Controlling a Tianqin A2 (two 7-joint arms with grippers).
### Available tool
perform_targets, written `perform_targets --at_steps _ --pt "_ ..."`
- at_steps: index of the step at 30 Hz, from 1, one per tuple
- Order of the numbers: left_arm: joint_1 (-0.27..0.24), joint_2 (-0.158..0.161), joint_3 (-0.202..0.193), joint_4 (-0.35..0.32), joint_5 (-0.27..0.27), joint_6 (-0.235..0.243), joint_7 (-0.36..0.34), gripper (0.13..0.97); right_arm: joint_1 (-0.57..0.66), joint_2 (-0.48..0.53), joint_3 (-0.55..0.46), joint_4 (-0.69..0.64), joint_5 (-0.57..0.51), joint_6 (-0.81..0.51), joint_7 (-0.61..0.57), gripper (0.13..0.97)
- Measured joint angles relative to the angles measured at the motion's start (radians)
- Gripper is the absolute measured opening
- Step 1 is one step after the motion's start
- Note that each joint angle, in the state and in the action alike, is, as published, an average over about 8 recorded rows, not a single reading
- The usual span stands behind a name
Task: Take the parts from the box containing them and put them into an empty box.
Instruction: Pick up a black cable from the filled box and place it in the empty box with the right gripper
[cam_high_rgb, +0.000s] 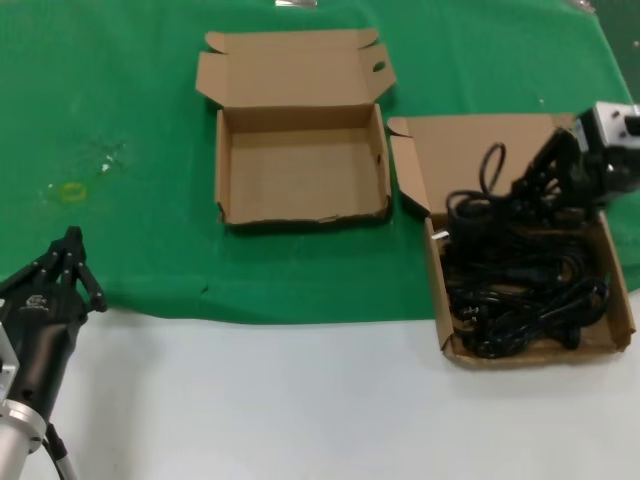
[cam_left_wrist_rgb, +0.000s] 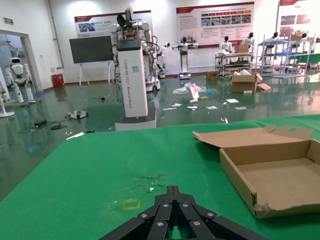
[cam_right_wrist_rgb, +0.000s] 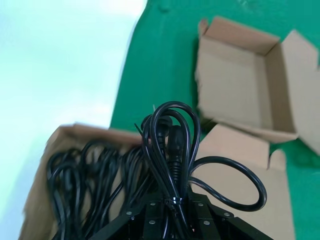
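With the right gripper (cam_right_wrist_rgb: 172, 212) clamped on one looped black rubber power cord (cam_right_wrist_rgb: 170, 145) above the full brown cardboard box (cam_high_rgb: 615, 330), I should lift it clear before crossing to the empty cardboard box (cam_high_rgb: 300, 215) beside it, while the left gripper (cam_high_rgb: 68, 262), fingers together, waits well apart from that full box.

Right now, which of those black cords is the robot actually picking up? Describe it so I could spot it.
Start at the green cloth and find the cardboard box full of cords on the robot's right. Above its far edge the right gripper is shut on one cord bundle. Unlike the cords lying flat in the box, this one's loops stick up in the air.
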Motion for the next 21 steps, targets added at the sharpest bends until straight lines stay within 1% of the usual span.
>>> perform_targets --at_steps 5,10,13,21 --pt "0.0 0.0 0.0 0.0 0.0 0.0 0.0 0.144 0.024 -0.04 0.011 -0.036 0.017 0.011 0.015 0.22" --pt "0.0 0.0 0.0 0.0 0.0 0.0 0.0 0.144 0.064 -0.109 0.013 -0.132 0.022 0.048 -0.01 0.219" --pt "0.0 0.0 0.0 0.0 0.0 0.0 0.0 0.144 0.102 -0.168 0.014 -0.229 0.024 0.081 -0.051 0.219" --pt "0.0 0.0 0.0 0.0 0.0 0.0 0.0 0.144 0.212 -0.346 0.025 -0.547 0.031 0.196 -0.204 0.219"
